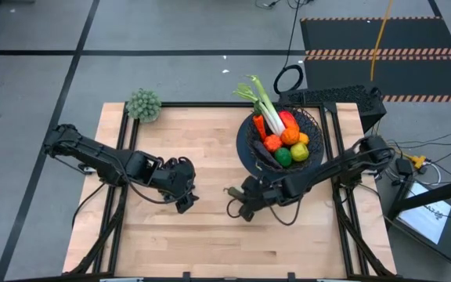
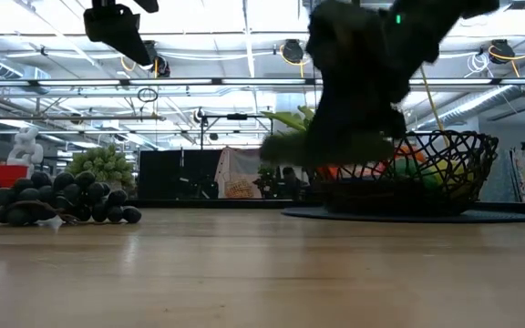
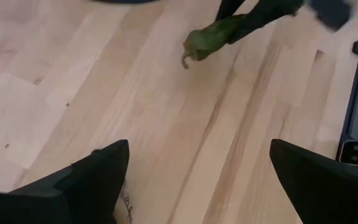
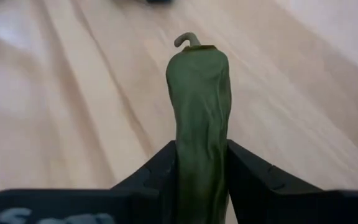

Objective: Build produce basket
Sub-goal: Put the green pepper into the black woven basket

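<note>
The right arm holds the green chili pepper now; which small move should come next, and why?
Probably carry it toward the basket. The right gripper has its jaws closed on the green chili pepper, lifted off the table beside the basket, which already holds other produce. The left gripper waits open near a bunch of dark grapes, out of that path.

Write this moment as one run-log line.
right gripper: shut on green chili pepper, above table | left gripper: open, empty | basket: partly filled

no readable text, labels, brands, numbers or signs in any view
</note>
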You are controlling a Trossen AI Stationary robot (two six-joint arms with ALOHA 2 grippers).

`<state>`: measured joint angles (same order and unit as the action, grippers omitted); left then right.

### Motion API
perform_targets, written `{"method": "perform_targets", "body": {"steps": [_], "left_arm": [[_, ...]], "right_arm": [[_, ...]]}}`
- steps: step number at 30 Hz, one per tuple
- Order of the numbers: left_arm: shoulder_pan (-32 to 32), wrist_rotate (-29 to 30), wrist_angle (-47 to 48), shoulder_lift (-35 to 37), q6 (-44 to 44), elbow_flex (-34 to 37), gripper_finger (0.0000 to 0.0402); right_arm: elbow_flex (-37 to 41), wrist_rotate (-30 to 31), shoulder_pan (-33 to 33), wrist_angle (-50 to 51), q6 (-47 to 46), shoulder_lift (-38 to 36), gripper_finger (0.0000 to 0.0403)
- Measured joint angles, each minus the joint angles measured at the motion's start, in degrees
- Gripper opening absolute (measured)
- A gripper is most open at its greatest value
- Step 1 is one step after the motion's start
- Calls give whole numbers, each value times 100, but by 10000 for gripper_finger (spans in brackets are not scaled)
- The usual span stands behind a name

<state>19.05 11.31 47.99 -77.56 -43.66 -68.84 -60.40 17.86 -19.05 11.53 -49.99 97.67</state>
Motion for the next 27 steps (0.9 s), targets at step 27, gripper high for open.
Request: {"method": "perform_targets", "body": {"steps": [27], "left_arm": [[-314,229,29,0,69,0,388]], "right_arm": [[-2,620,977,-17,2457,-3225,111]]}}
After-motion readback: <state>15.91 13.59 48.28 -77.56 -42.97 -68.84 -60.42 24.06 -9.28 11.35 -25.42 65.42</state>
